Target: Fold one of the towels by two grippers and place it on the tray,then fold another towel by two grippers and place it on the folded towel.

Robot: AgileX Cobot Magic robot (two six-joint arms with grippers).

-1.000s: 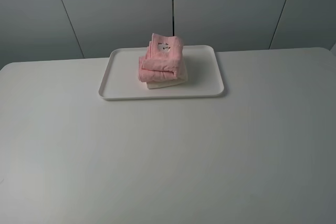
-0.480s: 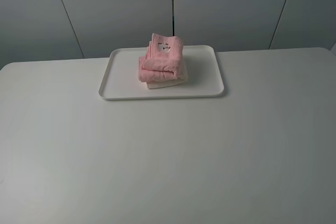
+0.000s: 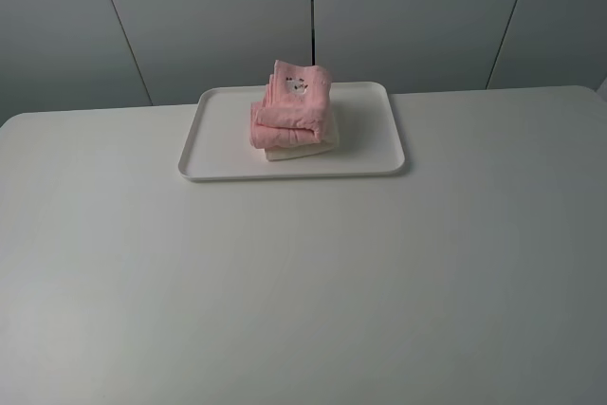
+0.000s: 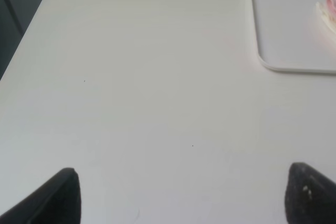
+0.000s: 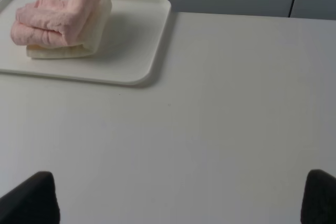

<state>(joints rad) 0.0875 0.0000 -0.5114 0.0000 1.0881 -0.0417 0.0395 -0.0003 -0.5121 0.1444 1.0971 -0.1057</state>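
Note:
A folded pink towel (image 3: 292, 106) lies on top of a folded cream towel (image 3: 303, 147), both on the white tray (image 3: 223, 144) at the back of the table. The right wrist view shows the same stack, pink towel (image 5: 58, 17) over cream towel (image 5: 79, 43), on the tray (image 5: 136, 40). My right gripper (image 5: 181, 195) is open, its fingertips (image 5: 31, 198) wide apart over bare table, well short of the tray. My left gripper (image 4: 181, 195) is also open and empty over bare table; a tray corner (image 4: 278, 30) shows with a sliver of towel (image 4: 328, 11). Neither arm appears in the high view.
The white table (image 3: 303, 272) spreads wide in front of the tray. Its left edge (image 4: 23, 40) shows in the left wrist view. Grey wall panels (image 3: 313, 16) stand behind the table.

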